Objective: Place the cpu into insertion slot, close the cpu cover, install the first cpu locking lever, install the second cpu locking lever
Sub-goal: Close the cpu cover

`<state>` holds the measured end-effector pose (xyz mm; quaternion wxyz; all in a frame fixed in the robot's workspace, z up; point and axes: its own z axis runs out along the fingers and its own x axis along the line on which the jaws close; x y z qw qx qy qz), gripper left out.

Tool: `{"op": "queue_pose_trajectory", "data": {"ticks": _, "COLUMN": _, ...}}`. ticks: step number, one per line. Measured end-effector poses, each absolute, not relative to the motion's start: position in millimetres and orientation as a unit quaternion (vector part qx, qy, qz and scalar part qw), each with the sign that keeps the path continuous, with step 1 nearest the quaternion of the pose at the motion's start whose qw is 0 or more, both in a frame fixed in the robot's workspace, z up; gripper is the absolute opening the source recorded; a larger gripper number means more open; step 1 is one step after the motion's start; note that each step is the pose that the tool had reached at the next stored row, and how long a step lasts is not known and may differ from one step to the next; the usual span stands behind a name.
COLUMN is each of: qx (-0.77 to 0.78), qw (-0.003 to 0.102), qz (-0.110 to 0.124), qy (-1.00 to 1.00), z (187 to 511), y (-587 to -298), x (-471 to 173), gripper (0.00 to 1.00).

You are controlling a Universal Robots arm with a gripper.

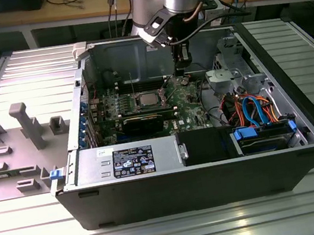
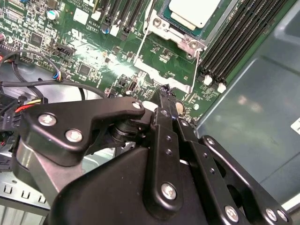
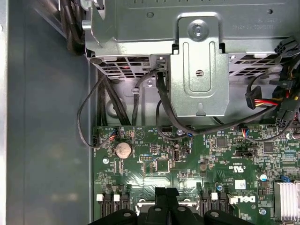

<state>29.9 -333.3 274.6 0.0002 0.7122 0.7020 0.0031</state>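
Observation:
The cpu (image 1: 145,100) (image 2: 193,10), silvery with a thin green rim, lies in the insertion slot (image 2: 186,41) on the green motherboard; the pin field is hidden beneath it. The cpu cover (image 2: 216,27) looks to lie flat as a metal frame around the chip. Two thin wire locking levers (image 2: 141,43) (image 2: 195,70) stand loose beside the socket, and one rises upright in the exterior view (image 1: 131,84). My gripper (image 1: 184,72) (image 2: 164,91) (image 3: 166,193) hangs just above the board, to the exterior view's right of the socket. It is shut with nothing between its fingers.
The open computer case (image 1: 204,182) walls in the board. Memory slots (image 2: 234,33) flank the socket. A metal drive cage (image 3: 199,70) with cables (image 3: 262,101) stands beyond the board, and a long black graphics card (image 1: 145,119) lies in front of the socket. A grey fixture plate (image 1: 21,134) lies at the exterior view's left.

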Motion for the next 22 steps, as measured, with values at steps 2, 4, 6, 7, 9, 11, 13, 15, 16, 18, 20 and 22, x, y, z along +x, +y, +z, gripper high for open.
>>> {"op": "queue_pose_trajectory", "data": {"ticks": 2, "qx": 0.712, "qw": 0.000, "qz": 0.003, "qy": 0.702, "z": 274.5, "y": -333.3, "x": 29.9, "gripper": 0.11}}
{"op": "queue_pose_trajectory", "data": {"ticks": 4, "qx": 0.712, "qw": 0.000, "qz": 0.003, "qy": 0.702, "z": 274.5, "y": -333.3, "x": 29.9, "gripper": 0.11}}
{"op": "queue_pose_trajectory", "data": {"ticks": 6, "qx": 0.712, "qw": 0.000, "qz": 0.003, "qy": 0.702, "z": 274.5, "y": -333.2, "x": 29.9, "gripper": 0.11}}
{"op": "queue_pose_trajectory", "data": {"ticks": 7, "qx": 0.712, "qw": 0.000, "qz": 0.003, "qy": 0.702, "z": 274.5, "y": -333.2, "x": 29.9, "gripper": 0.11}}
{"op": "queue_pose_trajectory", "data": {"ticks": 9, "qx": 0.712, "qw": 0.000, "qz": 0.003, "qy": 0.702, "z": 274.4, "y": -333.2, "x": 29.9, "gripper": 0.11}}
{"op": "queue_pose_trajectory", "data": {"ticks": 11, "qx": 0.712, "qw": 0.000, "qz": 0.003, "qy": 0.702, "z": 273.9, "y": -333.2, "x": 29.9, "gripper": 0.11}}
{"op": "queue_pose_trajectory", "data": {"ticks": 13, "qx": 0.712, "qw": 0.000, "qz": 0.003, "qy": 0.702, "z": 271.6, "y": -333.2, "x": 31.2, "gripper": 0.11}}
{"op": "queue_pose_trajectory", "data": {"ticks": 15, "qx": 0.712, "qw": 0.000, "qz": 0.003, "qy": 0.703, "z": 268.9, "y": -333.2, "x": 32.0, "gripper": 0.11}}
{"op": "queue_pose_trajectory", "data": {"ticks": 16, "qx": 0.711, "qw": 0.000, "qz": 0.003, "qy": 0.703, "z": 266.6, "y": -333.2, "x": 32.8, "gripper": 0.11}}
{"op": "queue_pose_trajectory", "data": {"ticks": 18, "qx": 0.708, "qw": 0.000, "qz": 0.003, "qy": 0.706, "z": 261.5, "y": -333.1, "x": 35.4, "gripper": 0.11}}
{"op": "queue_pose_trajectory", "data": {"ticks": 20, "qx": 0.703, "qw": 0.000, "qz": 0.003, "qy": 0.711, "z": 258.9, "y": -332.9, "x": 39.0, "gripper": 0.11}}
{"op": "queue_pose_trajectory", "data": {"ticks": 22, "qx": 0.701, "qw": 0.000, "qz": 0.003, "qy": 0.713, "z": 257.1, "y": -332.9, "x": 39.0, "gripper": 0.11}}
